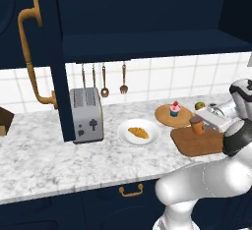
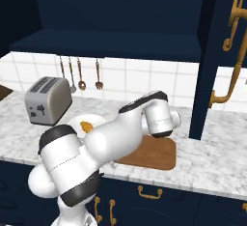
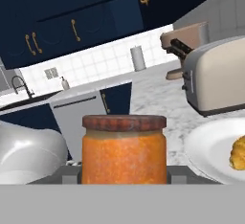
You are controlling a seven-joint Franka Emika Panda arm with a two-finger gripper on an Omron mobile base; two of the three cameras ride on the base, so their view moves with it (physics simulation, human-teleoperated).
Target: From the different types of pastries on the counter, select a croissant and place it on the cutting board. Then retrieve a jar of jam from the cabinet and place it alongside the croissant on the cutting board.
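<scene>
The jar of jam, orange with a dark brown lid, stands upright and close in the hand view, with my gripper shut on it. In the left base view the jar of jam is at the far edge of the brown cutting board, and my gripper reaches it from the right. I cannot tell whether the jar touches the board. The croissant lies on a round white plate left of the board. The pink-frosted cupcake sits on a round tan plate.
A toaster stands left of the white plate on the marbled counter. The navy cabinet door hangs open over the counter, with its brass handle facing left. A small green fruit lies behind the board. Utensils hang on the tiled wall.
</scene>
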